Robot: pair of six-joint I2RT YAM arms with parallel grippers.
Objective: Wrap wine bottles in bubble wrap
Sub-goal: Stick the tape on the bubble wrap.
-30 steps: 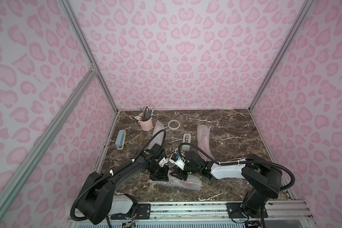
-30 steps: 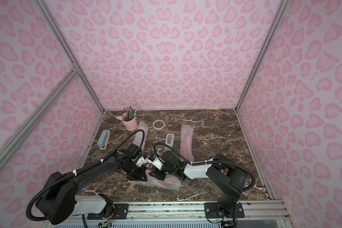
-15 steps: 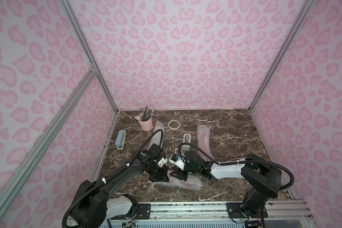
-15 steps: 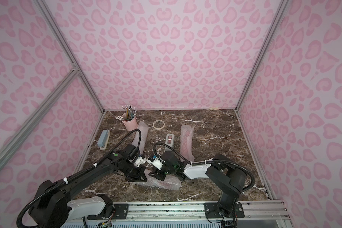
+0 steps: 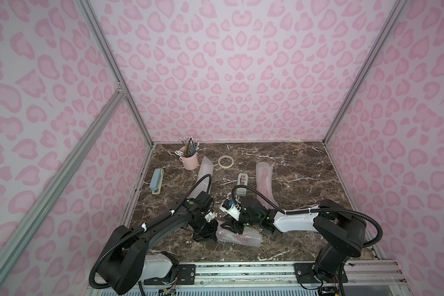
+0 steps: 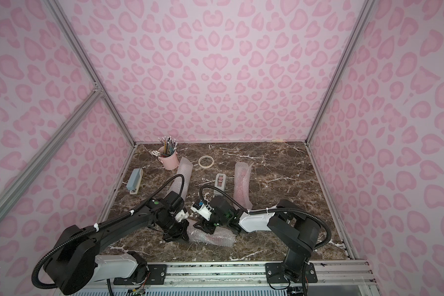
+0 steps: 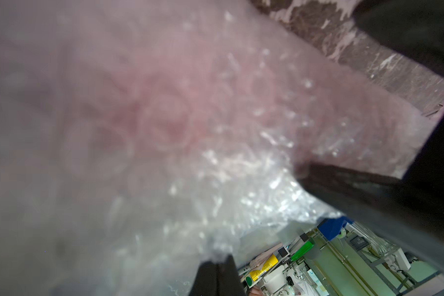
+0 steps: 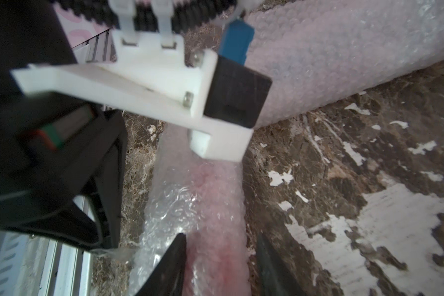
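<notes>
Pink-red glass bottle [image 8: 210, 184], rolled in clear bubble wrap [image 5: 241, 237], lies near the brown marble table's [image 5: 292, 179] front edge. Right gripper [image 8: 221, 266] is clamped across it. Left gripper [image 5: 207, 237] is closed at the wrap's end. Risk: once released, the springy roll may be unwound.

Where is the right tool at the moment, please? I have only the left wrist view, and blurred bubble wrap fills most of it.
Observer: The right tool is astride the bubble wrap roll, with its jaws apart on either side.
Operator: Is that roll lying flat?
Observer: Yes, flat on the table, near its front edge between the two arms.
Operator: Are there other rolls?
Observer: Two, both farther back: a left tube by the pink cup and a right tube.
</notes>
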